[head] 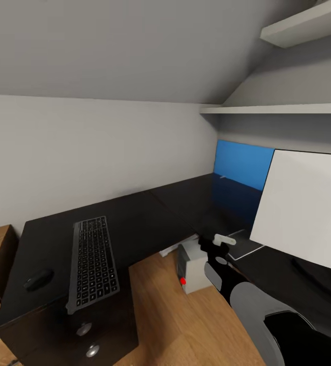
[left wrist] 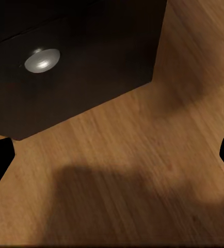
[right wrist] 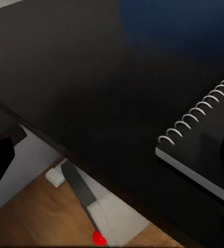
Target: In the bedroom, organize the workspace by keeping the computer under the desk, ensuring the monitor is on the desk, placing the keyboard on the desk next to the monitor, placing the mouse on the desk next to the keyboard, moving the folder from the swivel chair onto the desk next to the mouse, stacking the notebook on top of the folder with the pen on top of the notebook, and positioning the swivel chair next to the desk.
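Right arm (head: 267,315): enters the head view from 5 o'clock and reaches toward the inner corner of the desk (head: 150,213).
Right tool (head: 213,249): fingers spread wide with nothing between them; in the right wrist view it (right wrist: 112,155) hovers over the glossy black top at the desk's edge.
Notebook (right wrist: 205,144): dark cover with a white spiral, lying flat on the desk just beside the right tool at its 3 o'clock in the head view (head: 239,244); not gripped.
Computer (head: 191,267): on the floor at the tool's 7 o'clock, partly tucked under the desk edge, red dot facing out.
Monitor (head: 302,203): on the desk at 3 o'clock beyond the notebook, white back toward the camera.
Keyboard (head: 91,262): on the other desk wing at 9 o'clock, well apart from the monitor.
Mouse (head: 38,279): just beside the keyboard, farther out at 9 o'clock.
Left tool (left wrist: 112,155): fingers spread, empty, hanging over the wooden floor (left wrist: 143,170) near a drawer knob (left wrist: 42,59).
Step in hand: probably a reach for the notebook.
Next move: likely lower the spread fingers onto the notebook's near edge and close; since it must end on the folder, it may need staging near the mouse first.
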